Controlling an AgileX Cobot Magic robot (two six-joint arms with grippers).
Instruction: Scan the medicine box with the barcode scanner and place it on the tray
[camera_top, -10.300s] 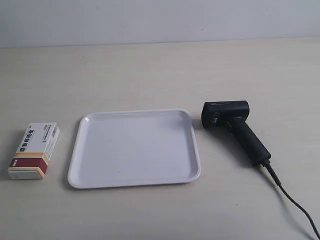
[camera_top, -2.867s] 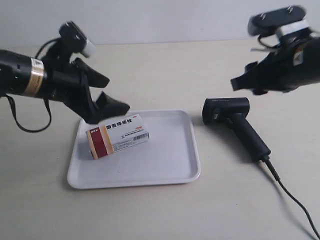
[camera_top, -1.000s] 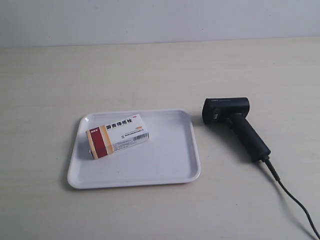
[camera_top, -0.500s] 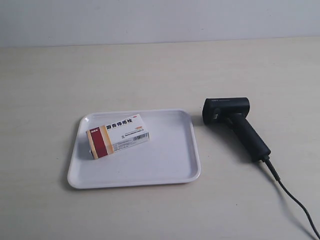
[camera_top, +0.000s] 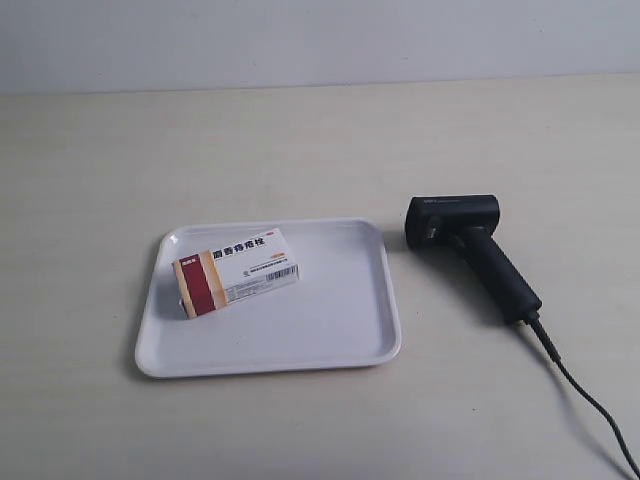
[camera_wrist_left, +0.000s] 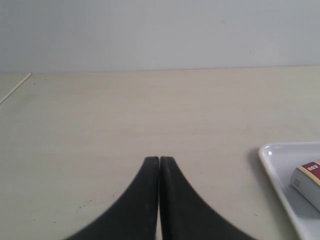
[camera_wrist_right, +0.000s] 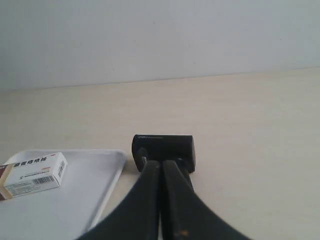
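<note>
The medicine box (camera_top: 236, 270) lies flat in the white tray (camera_top: 330, 340), toward its far left part, red and tan band at the left end. It shows too in the left wrist view as the medicine box (camera_wrist_left: 309, 181) in the tray (camera_wrist_left: 272, 162), and in the right wrist view as the medicine box (camera_wrist_right: 34, 175) in the tray (camera_wrist_right: 107, 187). The black barcode scanner (camera_top: 470, 250) lies on the table right of the tray, cable trailing toward the front right. My left gripper (camera_wrist_left: 159, 160) is shut and empty over bare table. My right gripper (camera_wrist_right: 161, 163) is shut, empty, with the barcode scanner (camera_wrist_right: 163, 148) just beyond its tips. Neither arm appears in the exterior view.
The beige table (camera_top: 300, 140) runs back to a pale wall (camera_top: 320, 40). The scanner's thin black cable (camera_top: 585, 405) runs off the exterior view's lower right corner. A table edge line (camera_wrist_left: 15, 87) shows far off in the left wrist view.
Both arms, seen above the tray and scanner 2.9 s ago, have left the exterior view. Over the last second nothing on the table has moved; the box stays in the tray.
</note>
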